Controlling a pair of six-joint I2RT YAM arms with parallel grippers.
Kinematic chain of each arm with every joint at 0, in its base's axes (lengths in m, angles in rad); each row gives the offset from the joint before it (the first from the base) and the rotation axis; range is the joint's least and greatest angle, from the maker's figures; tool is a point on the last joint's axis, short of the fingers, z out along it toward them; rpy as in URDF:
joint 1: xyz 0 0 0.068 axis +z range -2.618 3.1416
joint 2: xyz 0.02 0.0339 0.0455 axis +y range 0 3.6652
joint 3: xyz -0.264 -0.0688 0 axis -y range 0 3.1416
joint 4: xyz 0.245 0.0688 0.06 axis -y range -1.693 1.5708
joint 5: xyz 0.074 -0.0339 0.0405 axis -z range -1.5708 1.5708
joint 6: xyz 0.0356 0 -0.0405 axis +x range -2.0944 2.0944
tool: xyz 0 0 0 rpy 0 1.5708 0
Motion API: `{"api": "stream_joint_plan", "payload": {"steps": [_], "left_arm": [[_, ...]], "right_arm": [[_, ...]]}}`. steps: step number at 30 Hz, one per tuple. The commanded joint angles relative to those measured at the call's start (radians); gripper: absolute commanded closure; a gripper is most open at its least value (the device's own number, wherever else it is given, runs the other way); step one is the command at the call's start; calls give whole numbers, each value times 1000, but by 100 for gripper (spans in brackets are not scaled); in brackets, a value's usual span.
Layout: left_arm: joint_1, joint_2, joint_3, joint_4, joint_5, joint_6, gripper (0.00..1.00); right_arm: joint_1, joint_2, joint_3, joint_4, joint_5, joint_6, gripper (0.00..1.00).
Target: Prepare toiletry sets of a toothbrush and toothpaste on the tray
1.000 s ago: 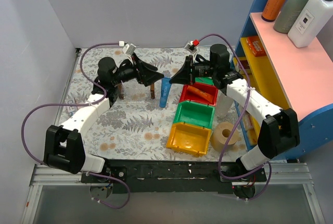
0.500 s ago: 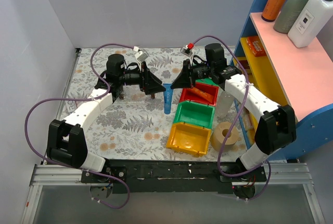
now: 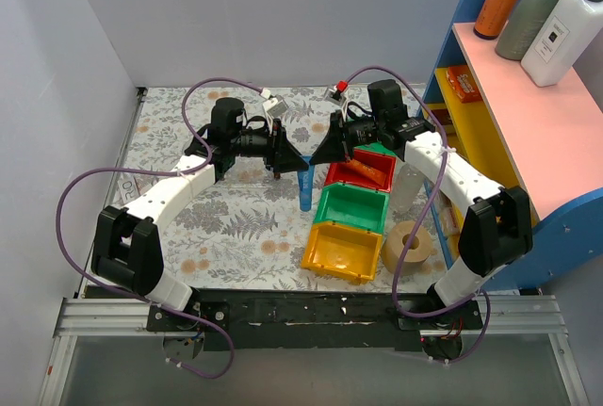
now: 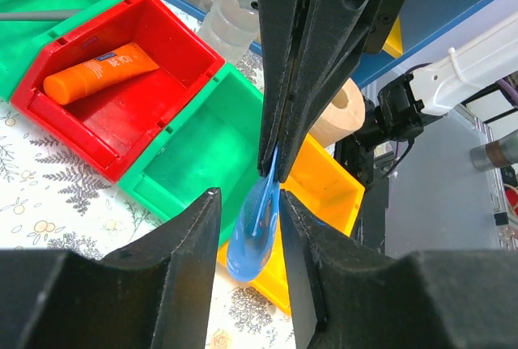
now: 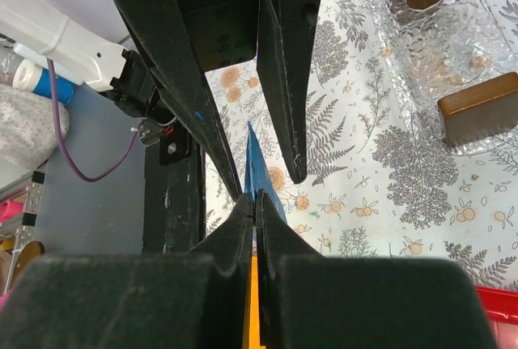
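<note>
Swinging in toward 3 o'clock, the left gripper (image 4: 248, 197) has narrowed round the toothpaste (image 4: 252, 236), jaws half-closed, a sliver of gap showing, no clamp yet. Right gripper (image 5: 255, 203) pinches the flat top end tight, and the tube hangs upright above the desk (image 3: 226, 218). The tray (image 5: 486, 57) waits at 10 o'clock, nearer the left arm. Red bin (image 4: 113, 114), green bin (image 4: 194, 171) and yellow bin (image 4: 324, 203) crowd 3 to 5 o'clock.

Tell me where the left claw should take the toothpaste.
Take the toothpaste on its flat top end, right beside the fingertips of the right claw. The tube hangs nearly upright, so come in level from the left arm's side, with the left claw straddling the flat top end.
</note>
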Motion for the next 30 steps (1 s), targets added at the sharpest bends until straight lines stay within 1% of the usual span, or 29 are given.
{"api": "stream_joint_plan", "payload": {"steps": [1, 3, 5, 8, 9, 12, 13, 15, 19, 21, 23, 24, 25, 26, 27, 28, 30], "left_arm": [[3, -19, 34, 6, 6, 14, 65], [3, -22, 30, 12, 6, 12, 62], [3, -28, 24, 18, 1, 11, 62], [3, -33, 14, 24, -5, 9, 75], [3, -33, 12, 27, -5, 9, 81], [3, -41, 6, 27, -12, 12, 87], [3, -42, 4, 29, -12, 15, 93], [3, -48, 0, 30, -8, 20, 100], [3, -65, -26, 56, 0, 22, 100], [3, -79, -43, 87, -29, 12, 100], [3, -108, -80, 133, -71, -12, 100], [3, -119, -94, 174, -118, -21, 100], [3, -145, -109, 196, -156, -32, 100], [6, -155, -129, 214, -195, -43, 100], [6, -166, -138, 230, -277, -50, 100], [9, -178, -143, 233, -316, -52, 100], [29, -209, -157, 236, -396, -63, 100]], "right_arm": [[4, -1, 60, -12, -40, -14, 99], [4, 2, 60, -16, -41, -14, 99], [4, 2, 60, -18, -41, -14, 99], [4, 2, 60, -21, -40, -41, 99], [4, 3, 60, -21, -41, -43, 99], [4, 5, 60, -25, -41, -46, 99], [2, 8, 60, -27, -40, -46, 99], [4, 11, 61, -31, -35, -50, 99], [4, 13, 66, -38, -17, -53, 99], [2, 8, 64, -28, -8, -52, 99], [4, 0, 64, -19, 8, -49, 86], [4, -3, 63, -10, 18, -47, 79], [2, -13, 55, -2, 32, -47, 67], [4, -21, 49, 8, 69, -38, 63], [2, -30, 41, 24, 89, -32, 60], [-4, -52, 29, 56, 109, -24, 55], [-16, -76, -8, 89, 152, 6, 53]]}}
